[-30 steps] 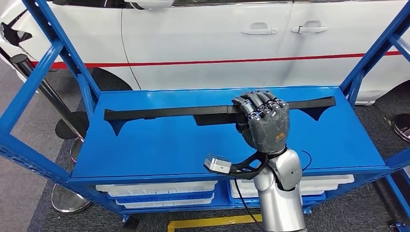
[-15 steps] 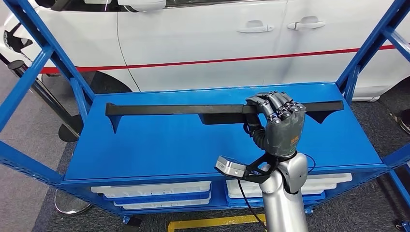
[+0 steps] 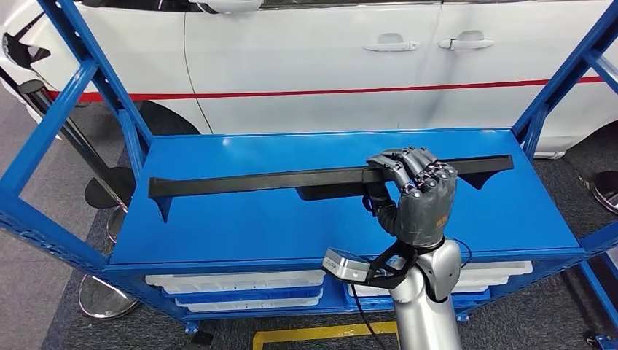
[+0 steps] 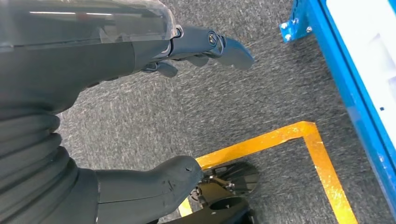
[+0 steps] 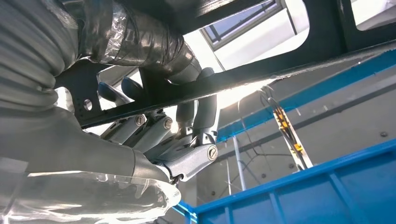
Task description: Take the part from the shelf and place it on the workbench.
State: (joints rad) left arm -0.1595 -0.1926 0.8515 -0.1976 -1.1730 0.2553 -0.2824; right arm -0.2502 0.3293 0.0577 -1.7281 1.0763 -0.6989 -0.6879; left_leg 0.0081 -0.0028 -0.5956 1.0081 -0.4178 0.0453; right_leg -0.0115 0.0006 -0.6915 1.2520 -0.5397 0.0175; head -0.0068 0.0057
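Car (image 3: 313, 51): white, red stripe along its side, standing behind the rack; background only. Shelf (image 3: 240, 219): blue steel rack with diagonal braces, its top deck facing the robot; white trays (image 3: 233, 283) sit on the level below. Floor (image 4: 261, 93): grey carpet with a yellow taped line (image 4: 299, 135), seen past the rack's foot. Part (image 3: 255, 181): long, narrow black bar with a downward tab at each end and a deeper section near the middle, held lengthwise above the shelf deck; the whole bar is clear of the surface. Right hand (image 3: 415, 193): fingers wrapped over the top of the part right of its middle, thumb beneath, a closed grip on the bar; the right wrist view shows the same fingers (image 5: 196, 116) curled around the bar's edge. Left hand (image 4: 107, 60): hanging low beside the shelf over the floor, holding nothing, thumb and fingers apart. Task status, as judged: the grasp is made and the part is lifted off the deck; the part is over the shelf and not yet carried away. Outstanding: raise it free of the frame uprights, turn to the workbench, set it down. Caution: the off-centre hold leaves a long left overhang that could sag or strike the uprights.
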